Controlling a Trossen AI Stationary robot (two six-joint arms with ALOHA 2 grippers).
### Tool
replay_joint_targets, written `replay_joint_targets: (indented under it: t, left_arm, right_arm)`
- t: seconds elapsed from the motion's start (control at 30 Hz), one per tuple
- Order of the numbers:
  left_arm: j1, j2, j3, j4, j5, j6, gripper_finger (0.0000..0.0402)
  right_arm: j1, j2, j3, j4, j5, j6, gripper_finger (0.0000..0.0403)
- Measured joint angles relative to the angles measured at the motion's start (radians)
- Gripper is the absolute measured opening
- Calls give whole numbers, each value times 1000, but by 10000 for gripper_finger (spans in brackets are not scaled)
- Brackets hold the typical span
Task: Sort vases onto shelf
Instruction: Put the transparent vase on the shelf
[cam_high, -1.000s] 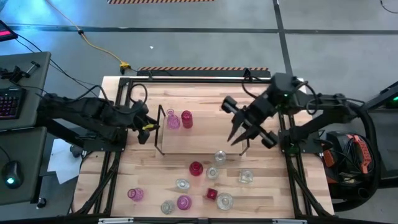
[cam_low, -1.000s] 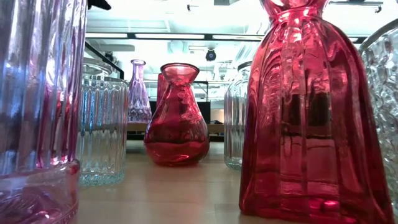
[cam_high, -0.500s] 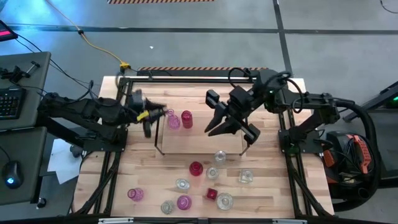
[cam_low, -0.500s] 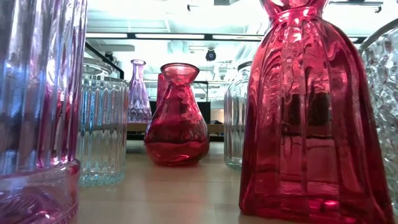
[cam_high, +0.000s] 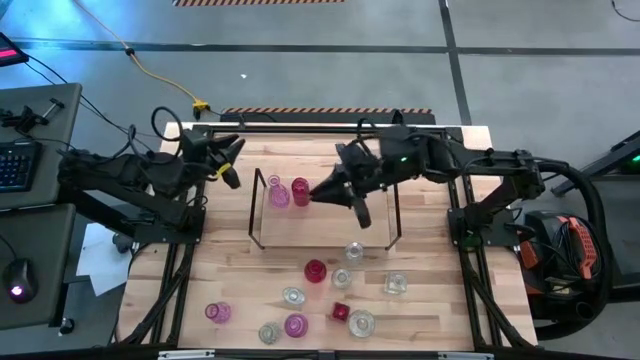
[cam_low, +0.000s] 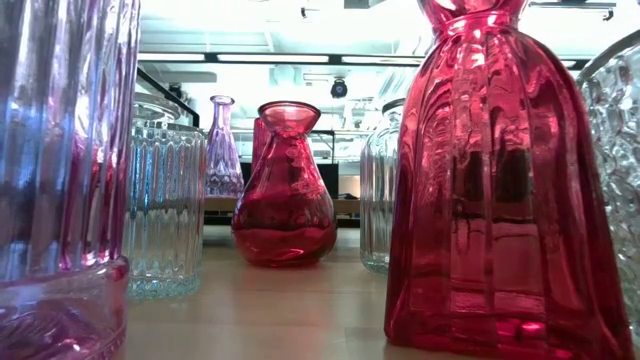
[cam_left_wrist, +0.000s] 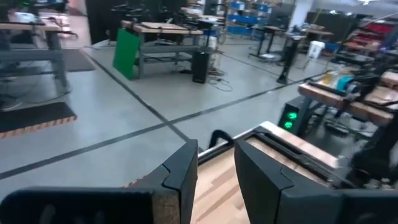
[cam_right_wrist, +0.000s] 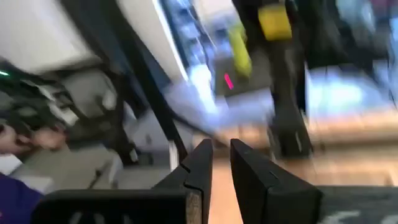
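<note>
My right hand (cam_high: 318, 192), fingers nearly closed and empty, sweeps well above the two pink vases (cam_high: 289, 192) on the shelf (cam_high: 325, 232); left hand (cam_high: 230, 172), narrowly parted and empty, waits off shelf's left end. Risk, imo: a swing toppling them.

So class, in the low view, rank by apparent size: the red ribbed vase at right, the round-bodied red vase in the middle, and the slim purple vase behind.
1. Red ribbed vase, largest, though nearest the camera.
2. Round-bodied red vase.
3. Slim purple vase, smallest, but farthest away.
</note>
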Motion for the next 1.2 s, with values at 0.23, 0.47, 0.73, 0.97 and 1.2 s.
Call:
replay_joint_targets:
  t: [0.23, 0.47, 0.73, 0.97, 1.2]
  left_arm:
    - [0, -42, 0, -74, 25, -1, 97]
    - [0, -49, 0, -112, 64, 0, 97]
    - [0, -47, 0, -118, 96, 0, 97]
    - [0, -47, 0, -124, 100, 0, 97]
    - [0, -47, 0, -144, 137, -26, 97]
  right_arm:
    - [47, 0, 0, -308, 17, 192, 48]
    - [102, 1, -1, -476, 52, 311, 48]
    - [147, 86, -1, -466, -67, 378, 48]
    - [139, 152, -2, -617, -68, 290, 48]
    - [113, 150, -4, -777, 70, 217, 48]
